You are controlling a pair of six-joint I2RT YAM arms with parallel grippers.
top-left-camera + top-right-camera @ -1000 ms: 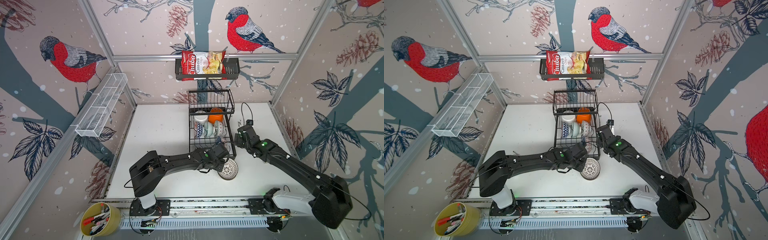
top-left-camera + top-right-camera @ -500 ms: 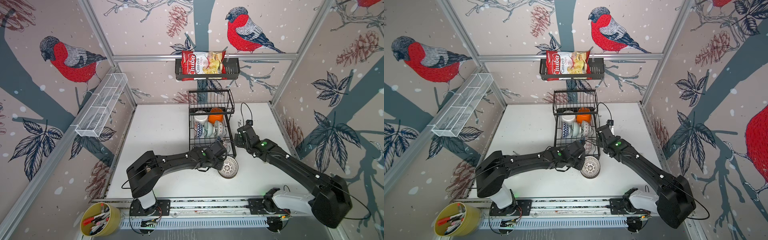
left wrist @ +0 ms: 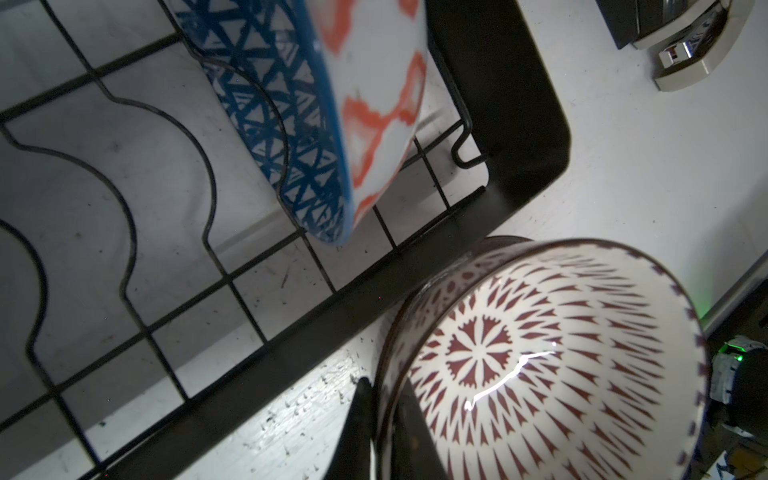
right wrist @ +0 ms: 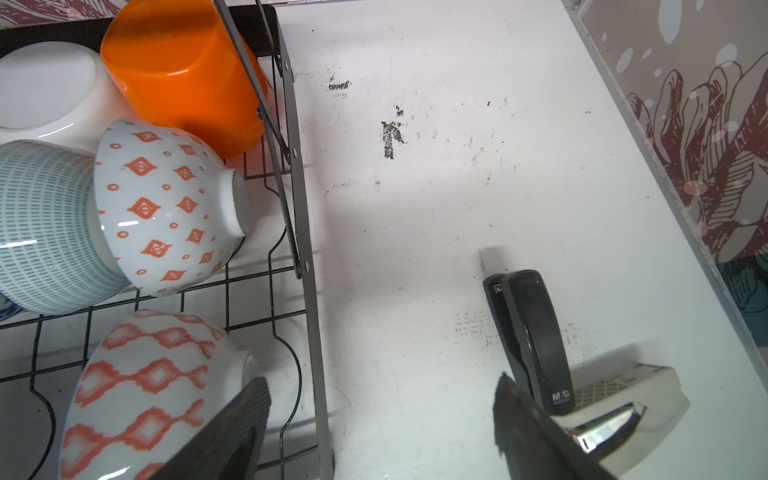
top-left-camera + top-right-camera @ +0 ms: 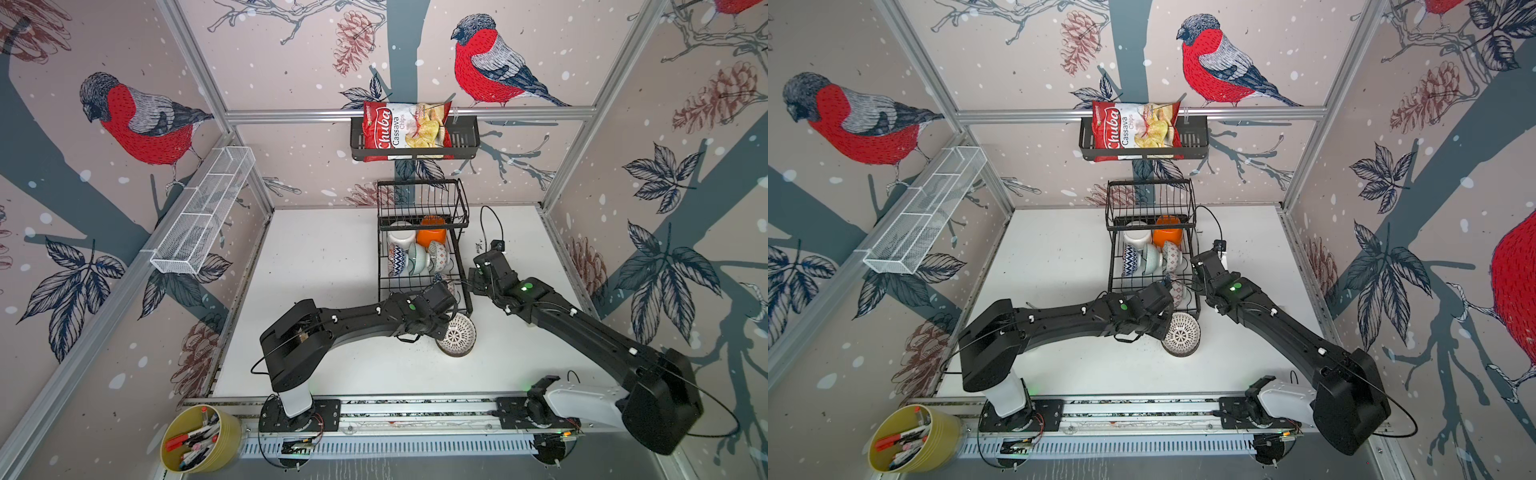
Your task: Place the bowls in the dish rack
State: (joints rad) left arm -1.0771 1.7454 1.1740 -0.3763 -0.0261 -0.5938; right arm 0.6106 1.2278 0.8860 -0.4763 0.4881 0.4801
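Top view: maroon bowl (image 5: 457,338) in left pincer (image 5: 441,330), position unchanged.

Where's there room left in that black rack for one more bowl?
Free: the dish rack's front-left slots, between its front rim and the red-and-blue bowl; also the white table left of the rack. Crowded: the middle and back rows of bowls, and the table strip to the right, with the stapler and right hand.
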